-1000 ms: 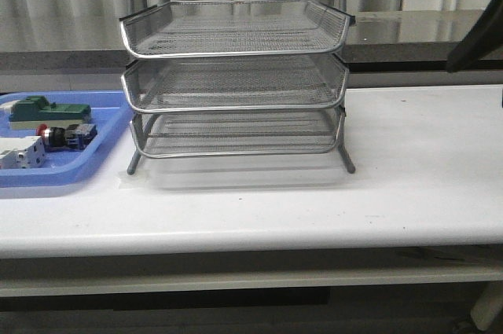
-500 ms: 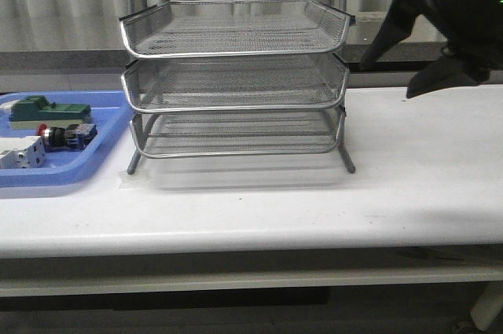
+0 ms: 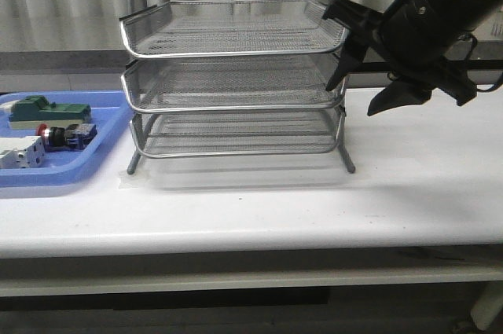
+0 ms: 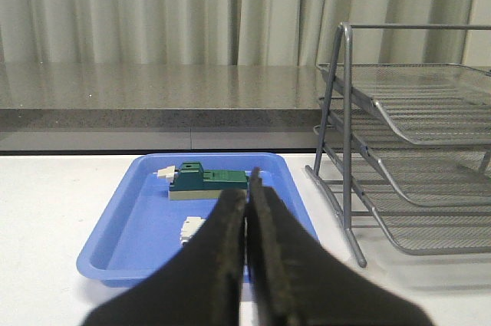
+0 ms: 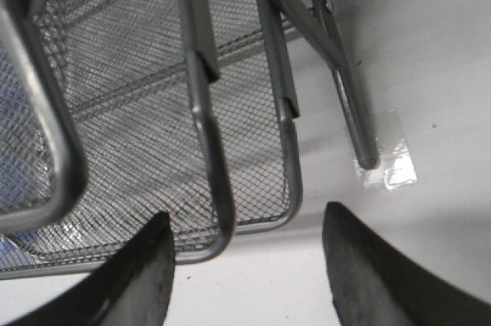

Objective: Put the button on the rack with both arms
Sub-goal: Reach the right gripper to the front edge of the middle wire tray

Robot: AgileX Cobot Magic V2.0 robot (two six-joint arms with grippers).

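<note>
Three wire-mesh tiers on the rack (image 3: 234, 82), standing on the white desk (image 3: 314, 200) just right of a blue tray (image 3: 102, 141). Button (image 3: 56, 137) lying on its side in the tray, red cap toward the left, dark blue block toward the right; green block (image 3: 47, 109) behind it, white switch (image 3: 20, 152) in front of it at the tray's left. Button not seen in the left wrist view, hidden behind the tool there.

Right arm (image 3: 440, 12) reaching in from the upper right, right tool (image 3: 368, 92) hanging in the air just beside the rack's right edge, level with the middle tier. Jaws spread wide, nothing between them. Right wrist view looking down on the rack's corner (image 5: 230, 149): both dark fingers (image 5: 138, 280) apart, a rack leg (image 5: 349, 111) ending on a patch of clear tape (image 5: 391, 161) on the desk.

Left tool (image 4: 247, 211) pressed narrow, fingers together with only a thin seam showing, gripping nothing. Pointing toward the tray (image 4: 138, 218), with the green block (image 4: 207, 182) beyond the tips and the rack (image 4: 414, 157) off to one side. Left arm out of the front view.
</note>
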